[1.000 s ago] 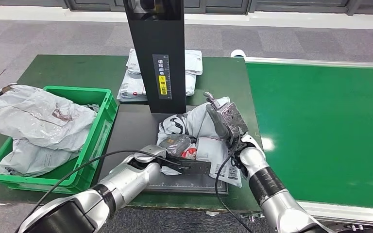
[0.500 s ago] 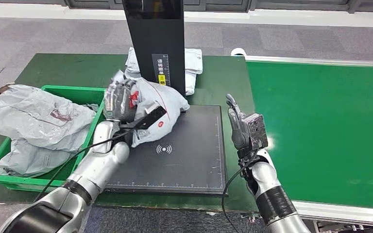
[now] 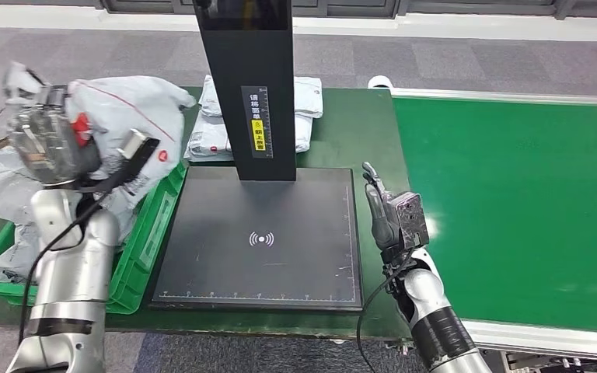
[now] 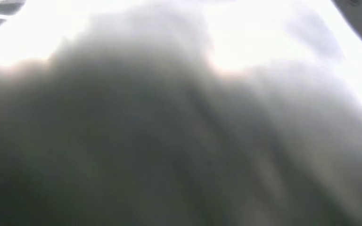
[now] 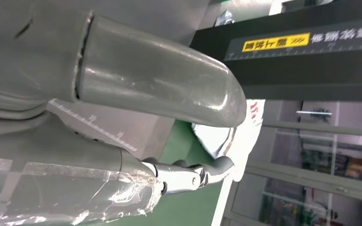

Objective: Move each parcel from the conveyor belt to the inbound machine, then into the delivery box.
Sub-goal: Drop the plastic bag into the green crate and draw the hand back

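Head view: our left hand seemingly grips the parcel above the crate; it could snag its rim. Right hand empty, fingers apart.

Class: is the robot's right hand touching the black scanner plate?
Apart. The head view shows the right hand raised beside the scanner plate, green table between them.

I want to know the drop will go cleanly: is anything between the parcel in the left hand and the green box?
No separate obstacle shows. The left hand holds the parcel above the green box, but grey bags already pile inside and overhang its rim.
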### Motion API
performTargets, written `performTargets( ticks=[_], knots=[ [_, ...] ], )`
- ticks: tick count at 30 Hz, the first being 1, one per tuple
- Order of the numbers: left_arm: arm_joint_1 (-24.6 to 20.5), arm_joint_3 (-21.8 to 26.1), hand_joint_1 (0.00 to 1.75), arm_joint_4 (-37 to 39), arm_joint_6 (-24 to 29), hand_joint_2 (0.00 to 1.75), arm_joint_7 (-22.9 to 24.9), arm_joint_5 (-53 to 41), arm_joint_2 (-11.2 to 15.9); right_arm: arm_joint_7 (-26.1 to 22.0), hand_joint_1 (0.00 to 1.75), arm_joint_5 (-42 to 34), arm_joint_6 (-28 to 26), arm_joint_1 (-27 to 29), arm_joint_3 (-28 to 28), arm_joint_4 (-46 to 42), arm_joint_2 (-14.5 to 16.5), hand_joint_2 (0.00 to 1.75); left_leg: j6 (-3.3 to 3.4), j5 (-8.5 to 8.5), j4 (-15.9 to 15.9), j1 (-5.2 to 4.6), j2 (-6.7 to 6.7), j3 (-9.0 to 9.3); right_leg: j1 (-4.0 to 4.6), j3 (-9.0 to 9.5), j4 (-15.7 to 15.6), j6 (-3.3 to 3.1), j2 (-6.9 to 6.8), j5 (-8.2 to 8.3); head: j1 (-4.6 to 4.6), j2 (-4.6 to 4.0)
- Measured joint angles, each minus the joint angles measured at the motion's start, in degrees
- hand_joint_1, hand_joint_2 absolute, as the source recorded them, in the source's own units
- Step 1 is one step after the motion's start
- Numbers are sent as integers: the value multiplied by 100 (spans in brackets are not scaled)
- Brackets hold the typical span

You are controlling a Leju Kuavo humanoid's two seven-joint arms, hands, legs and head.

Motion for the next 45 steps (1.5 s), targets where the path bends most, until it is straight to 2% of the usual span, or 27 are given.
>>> performTargets(
  ticks=[4, 7, 11, 13, 15, 18, 22, 25, 30, 37, 41, 45],
  knots=[
    [137, 581, 175, -302, 1, 175, 12, -90, 301, 7, 0, -23, -25, 80, -74, -24, -44, 0, -1, 0, -1, 3, -8, -2, 9, -2, 0, -5, -5, -4, 1, 0],
    [204, 797, 175, -281, 0, 175, 181, -185, 521, 22, 0, -14, 22, 123, -135, -86, -52, 0, -2, 1, -2, 7, -12, -3, 12, -1, 0, -7, -8, -4, 1, 0],
    [214, 852, 173, 207, -1, 175, 838, -546, 795, 47, 0, 34, 66, 145, -175, -157, -56, 0, -1, 1, -2, 7, -11, -2, 7, 0, 0, -6, -9, -4, 1, 0],
    [238, 823, 88, 579, -2, 175, 1198, -678, 914, 73, 0, 60, 91, 149, -175, -188, -56, 0, -1, 1, -1, 7, -5, -2, 7, -3, 0, -8, -5, -2, 1, 0],
    [258, 762, 2, 893, -36, 175, 1329, -663, 977, 93, 0, 71, 122, 150, -176, -200, -56, 0, -1, 1, 0, 6, -4, -2, 7, -5, -1, -9, -4, 0, 1, 0],
    [189, 590, 0, 1512, -579, 175, 991, -198, 1001, 75, 0, 71, 197, 124, -181, -201, -58, 0, 1, 2, 1, 2, -21, -2, 3, -1, -2, -8, -17, -1, 2, 0],
    [29, 191, 0, 2452, -1919, 175, 164, 623, 986, 2, 0, 124, 387, 43, -205, -196, -61, 0, 1, 3, 1, 1, -25, -3, 1, 3, -2, -7, -21, 0, 2, 0],
    [-57, -140, 0, 3005, -2416, 175, -50, 768, 984, -1, 0, 217, 475, 17, -249, -177, -59, 0, 1, 3, 1, -1, -19, -2, -1, 3, -2, -6, -17, 1, 2, 0],
    [-194, -529, 0, 3472, -2581, 175, -25, 749, 1040, 2, 0, 284, 532, -52, -275, -98, -58, 0, 1, 3, 1, -1, -20, -2, 2, 3, -1, -6, -17, 1, 1, 0],
    [-267, -711, 0, 3663, -2615, 175, -43, 788, 1107, 5, 0, 308, 539, -73, -281, -43, -58, 0, -1, 4, 0, 2, -20, -1, 5, 3, 1, -7, -17, 1, 1, 0],
    [-238, -725, 0, 3449, -2698, 175, -244, 1211, 1197, 27, 0, 323, 545, -20, -305, -45, -58, 0, -1, 5, 0, 5, -20, -2, 5, 2, 1, -7, -17, 1, 2, 0],
    [-129, -702, 0, 2920, -2605, 175, -394, 1730, 1364, 92, 0, 357, 556, 83, -366, -91, -58, 0, -2, 4, 0, 5, -19, -4, 5, 1, 1, -7, -16, 1, 1, 0]
  ],
)
